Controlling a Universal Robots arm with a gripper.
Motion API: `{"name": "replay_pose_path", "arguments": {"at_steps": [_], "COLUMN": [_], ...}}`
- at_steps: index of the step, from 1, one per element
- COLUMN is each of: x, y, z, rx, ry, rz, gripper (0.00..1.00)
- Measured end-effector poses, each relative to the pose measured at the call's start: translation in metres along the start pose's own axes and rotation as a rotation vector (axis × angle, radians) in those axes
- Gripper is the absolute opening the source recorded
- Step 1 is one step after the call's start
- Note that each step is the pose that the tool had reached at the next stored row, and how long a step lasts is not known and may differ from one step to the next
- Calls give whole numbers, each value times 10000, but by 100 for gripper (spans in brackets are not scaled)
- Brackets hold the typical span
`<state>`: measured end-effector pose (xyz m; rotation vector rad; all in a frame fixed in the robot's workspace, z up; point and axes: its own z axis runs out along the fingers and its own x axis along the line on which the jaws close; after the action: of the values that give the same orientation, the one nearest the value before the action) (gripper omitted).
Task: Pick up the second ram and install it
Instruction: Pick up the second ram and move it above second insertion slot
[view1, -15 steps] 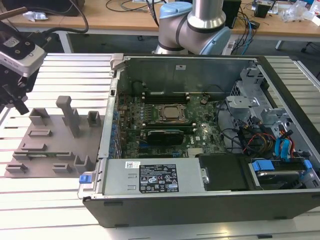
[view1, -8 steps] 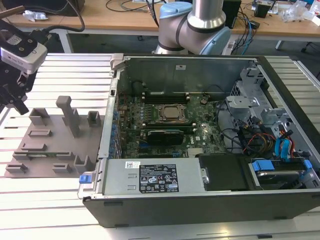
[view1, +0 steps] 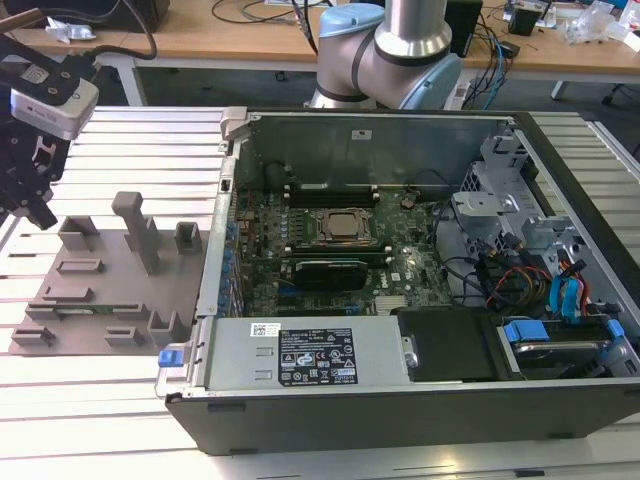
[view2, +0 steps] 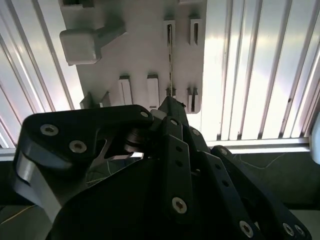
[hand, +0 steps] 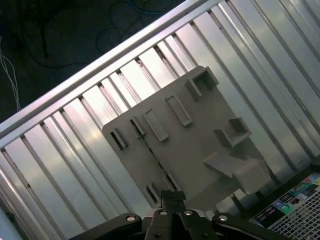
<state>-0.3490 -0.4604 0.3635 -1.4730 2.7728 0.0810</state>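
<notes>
Slatted metal counter (view1: 130, 130), with a grey holder plate (view1: 100, 285) on the exterior view's left and an open PC case (view1: 400, 130) beside it. Pick not started: the second ram (view2: 170, 60) stands on edge in the plate's slots and reads as a thin line in both wrist views (hand: 152, 157). The gripper (view1: 35, 210) hovers above the plate, lined up over that strip, tips apparently together with nothing between them. Grasp, carry and seating on the motherboard (view1: 400, 265) are all left. Can't tell which memory slots are filled, and the ram's faces are hidden.
</notes>
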Motion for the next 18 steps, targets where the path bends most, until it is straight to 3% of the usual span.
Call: {"name": "replay_pose_path", "arguments": {"at_steps": [10,18], "x": [0,0], "y": [0,0], "z": [0,0], "rx": [-33,-49], "ry": [60,89], "rz": [-1335,-1973], "gripper": [10,10]}}
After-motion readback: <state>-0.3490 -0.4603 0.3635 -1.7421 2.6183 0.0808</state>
